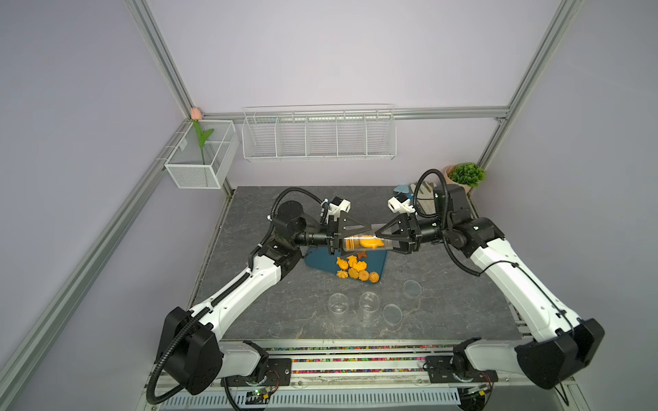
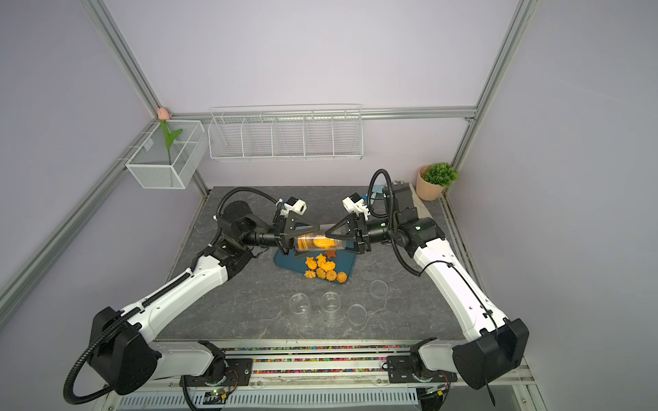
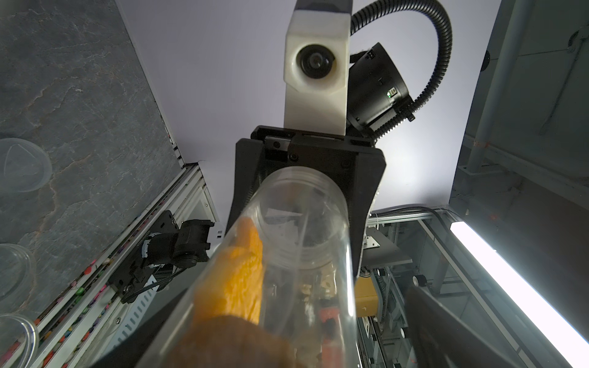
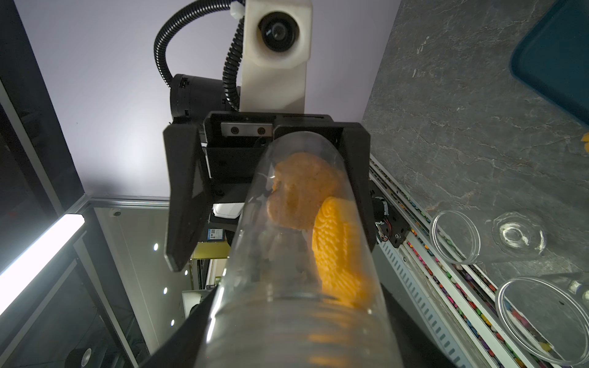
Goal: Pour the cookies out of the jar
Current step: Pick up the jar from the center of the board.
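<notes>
A clear jar (image 1: 366, 243) lies on its side in the air above a teal tray (image 1: 317, 261), spanning the gap between both arms. The right gripper (image 1: 386, 243) is clenched on one end of it. The left gripper (image 1: 354, 242) is released, its jaws spread around the other end, with one finger (image 4: 181, 197) clearly apart from the jar wall. Most cookies (image 1: 356, 268) lie clustered on the tray below the jar, a brown star (image 1: 361, 254) among them; a few orange ones are inside the jar. 2 clear cups (image 1: 338, 307) and 2 clear lids (image 1: 392, 314) rest on the grey table (image 1: 267, 302), nearer the arms' bases.
</notes>
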Robot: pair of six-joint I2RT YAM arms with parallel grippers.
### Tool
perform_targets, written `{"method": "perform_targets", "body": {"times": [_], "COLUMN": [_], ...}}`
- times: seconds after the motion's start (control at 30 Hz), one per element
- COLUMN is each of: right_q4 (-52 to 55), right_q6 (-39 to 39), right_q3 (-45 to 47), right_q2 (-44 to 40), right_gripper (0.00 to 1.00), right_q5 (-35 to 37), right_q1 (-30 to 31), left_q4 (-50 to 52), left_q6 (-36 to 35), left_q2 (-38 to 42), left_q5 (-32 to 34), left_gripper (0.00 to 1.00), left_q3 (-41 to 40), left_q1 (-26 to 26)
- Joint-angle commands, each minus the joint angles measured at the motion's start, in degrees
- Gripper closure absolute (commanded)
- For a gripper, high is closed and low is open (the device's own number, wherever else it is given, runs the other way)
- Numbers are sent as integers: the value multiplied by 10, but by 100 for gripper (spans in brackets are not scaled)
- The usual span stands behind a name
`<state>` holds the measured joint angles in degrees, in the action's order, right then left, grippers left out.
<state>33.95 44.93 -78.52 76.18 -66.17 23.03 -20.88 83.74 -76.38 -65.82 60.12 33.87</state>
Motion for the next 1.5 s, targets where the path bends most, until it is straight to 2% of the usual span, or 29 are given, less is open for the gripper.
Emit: {"method": "perform_targets", "body": {"times": [0.0, 0.2, 0.3, 0.57, 0.83, 1.07, 1.13, 1.2, 1.47], "right_q4": [25, 18, 19, 17, 14, 7, 2, -4, -4], "right_q6": [-27, -21, -21, -20, -20, -19, -15, -11, -3], "right_q3": [4, -1, -5, -4, 1, -1, -2, -4, -2], "right_q2": [-2, 5, 7, 7, 6, 8, 8, 6, -35], "right_gripper": [33, 33, 32, 32, 26, 12, 1, 11, 11], "right_q5": [-11, -4, -4, 2, 7, 20, 24, 28, 91], "right_q1": [2, 1, 1, 1, 0, 1, 1, 0, -37], "left_q4": [-24, -26, -27, -31, -66, -68, -70, -71, -78], "left_q6": [13, 16, 17, 19, 42, 42, 42, 42, 43], "left_q2": [6, 19, 21, 15, 4, 4, 3, 3, 15], "left_q5": [0, 0, -1, -2, -1, -4, -4, -4, 11], "left_gripper": [2, 8, 23, 27, 33, 37, 38, 39, 39], "left_q3": [7, -11, -15, -15, -19, -23, -25, -26, -48], "left_q1": [1, 2, 2, 2, 1, 1, 1, 0, -5]}}
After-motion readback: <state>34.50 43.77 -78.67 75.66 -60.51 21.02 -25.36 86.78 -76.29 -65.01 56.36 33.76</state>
